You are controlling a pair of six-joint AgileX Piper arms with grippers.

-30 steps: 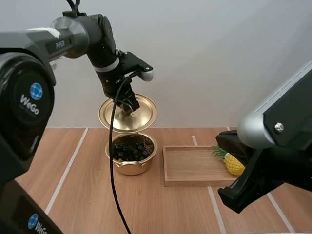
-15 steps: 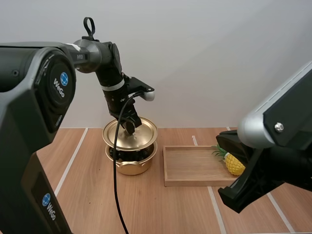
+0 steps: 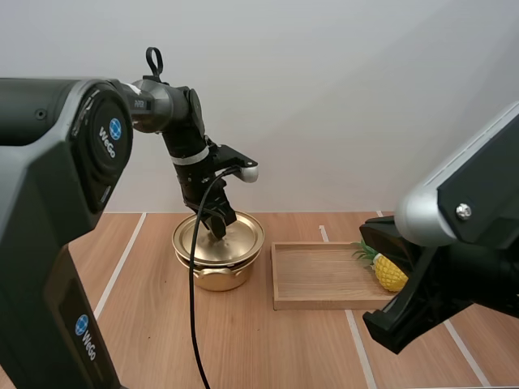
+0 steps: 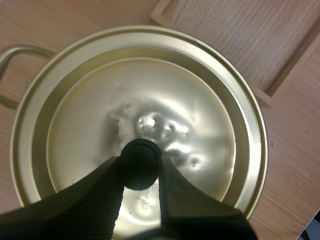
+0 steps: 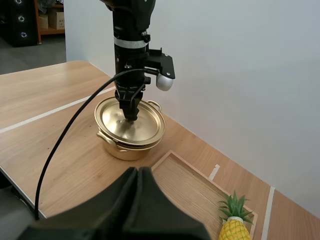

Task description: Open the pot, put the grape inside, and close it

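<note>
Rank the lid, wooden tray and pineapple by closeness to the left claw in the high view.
1. Lid, its knob pinched in the left claw.
2. Wooden tray, right of the lid.
3. Pineapple, by the tray's right end.

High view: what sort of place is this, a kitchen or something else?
Probably a robot test bench, not a kitchen: a wooden table with white marking lines, the left gripper gripping the lid of a small gold pot, plus a wooden tray and a small pineapple.
</note>
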